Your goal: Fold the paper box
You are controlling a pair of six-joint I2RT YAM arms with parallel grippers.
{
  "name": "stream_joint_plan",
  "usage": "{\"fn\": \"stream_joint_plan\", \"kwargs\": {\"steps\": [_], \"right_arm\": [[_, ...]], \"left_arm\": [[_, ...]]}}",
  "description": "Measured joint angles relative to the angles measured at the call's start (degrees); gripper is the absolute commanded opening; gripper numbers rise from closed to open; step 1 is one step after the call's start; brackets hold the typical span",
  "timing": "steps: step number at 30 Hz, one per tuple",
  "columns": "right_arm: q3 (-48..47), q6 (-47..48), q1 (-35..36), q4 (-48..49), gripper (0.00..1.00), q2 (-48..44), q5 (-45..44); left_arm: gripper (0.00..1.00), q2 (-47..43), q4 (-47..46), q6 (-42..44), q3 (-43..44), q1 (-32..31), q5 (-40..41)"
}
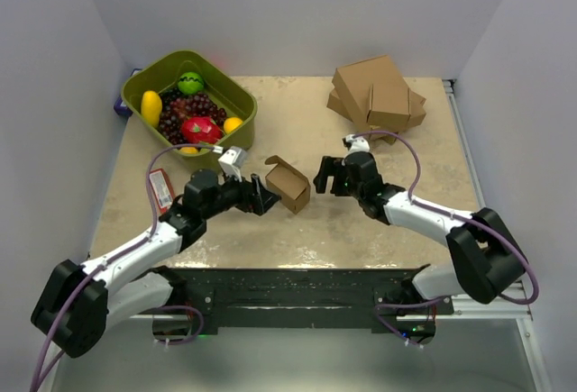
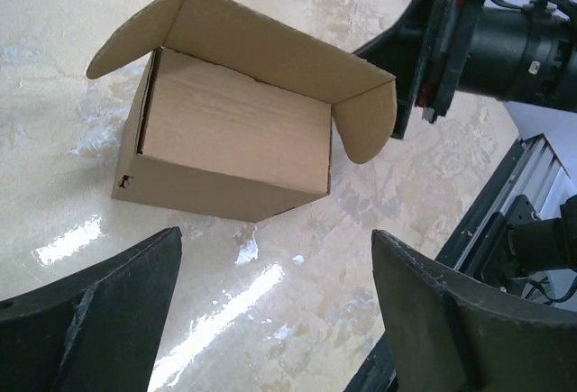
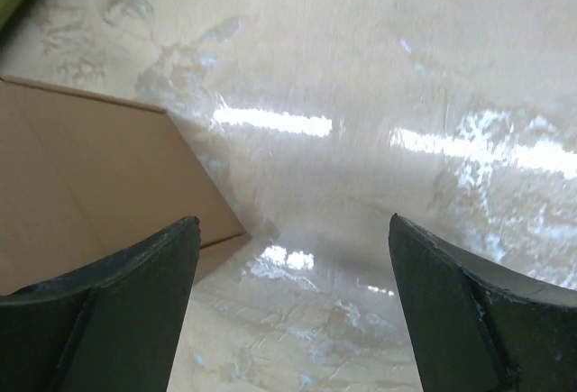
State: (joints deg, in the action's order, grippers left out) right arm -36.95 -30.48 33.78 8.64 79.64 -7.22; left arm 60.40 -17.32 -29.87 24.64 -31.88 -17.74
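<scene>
The paper box (image 1: 290, 185) is a small brown cardboard box standing on the table between both arms, its lid flap raised with two rounded side tabs. In the left wrist view the paper box (image 2: 230, 144) lies just beyond my fingers, not touched. My left gripper (image 1: 267, 201) is open just left of it, with bare tabletop between its fingertips (image 2: 144, 266). My right gripper (image 1: 322, 177) is open just right of the box, nothing between its fingers. The right wrist view shows a flat brown side of the paper box (image 3: 90, 176) at the left, behind the left fingertip (image 3: 158, 257).
A green basket (image 1: 236, 96) of fruit stands at the back left. A pile of larger brown cartons (image 1: 377, 93) sits at the back right. A small red packet (image 1: 160, 190) lies near the left edge. The right arm's gripper shows in the left wrist view (image 2: 433, 41).
</scene>
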Motion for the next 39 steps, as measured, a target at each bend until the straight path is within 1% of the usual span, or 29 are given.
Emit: {"fn": "stream_joint_plan", "kwargs": {"steps": [5, 8, 10, 12, 14, 18, 21, 26, 30, 39], "right_arm": [[-0.5, 2.7, -0.9, 0.5, 0.90, -2.8, 1.8], [2.3, 3.0, -0.4, 1.4, 0.90, -7.3, 2.4], [6.0, 2.4, 1.8, 2.1, 0.90, -11.3, 1.6], [9.3, 1.3, 6.1, 2.6, 0.90, -14.2, 0.4], [12.0, -0.2, 10.3, 3.6, 0.89, -15.2, -0.5], [14.3, -2.2, 15.1, 6.0, 0.89, -13.4, -2.5], [14.3, -3.0, 17.1, 9.6, 0.89, -10.2, -4.1], [12.5, -3.8, 19.1, 13.4, 0.88, -3.1, -6.7], [10.0, -4.6, 19.2, 14.6, 0.87, 0.8, -10.0], [8.8, -4.9, 18.7, 14.3, 0.87, 1.7, -20.3]], "left_arm": [[0.93, -2.5, 4.9, 0.6, 2.8, 0.6, 1.5], [0.93, -2.5, 6.9, 0.7, 4.9, 2.2, 1.8], [0.93, -2.3, 9.2, 1.1, 6.9, 3.0, 1.6], [0.93, -1.7, 11.4, 2.0, 9.6, 3.5, 1.1], [0.93, -0.7, 14.7, 3.7, 13.8, 4.0, 0.2], [0.94, 0.5, 19.7, 8.1, 20.6, 4.6, -0.1], [0.94, 0.5, 21.6, 11.4, 22.9, 5.1, 0.9], [0.94, 0.6, 23.5, 14.5, 22.9, 5.5, 2.7], [0.94, 0.6, 23.5, 15.6, 21.6, 5.7, 3.2], [0.94, 0.6, 23.6, 17.0, 20.5, 6.2, 3.4]]}}
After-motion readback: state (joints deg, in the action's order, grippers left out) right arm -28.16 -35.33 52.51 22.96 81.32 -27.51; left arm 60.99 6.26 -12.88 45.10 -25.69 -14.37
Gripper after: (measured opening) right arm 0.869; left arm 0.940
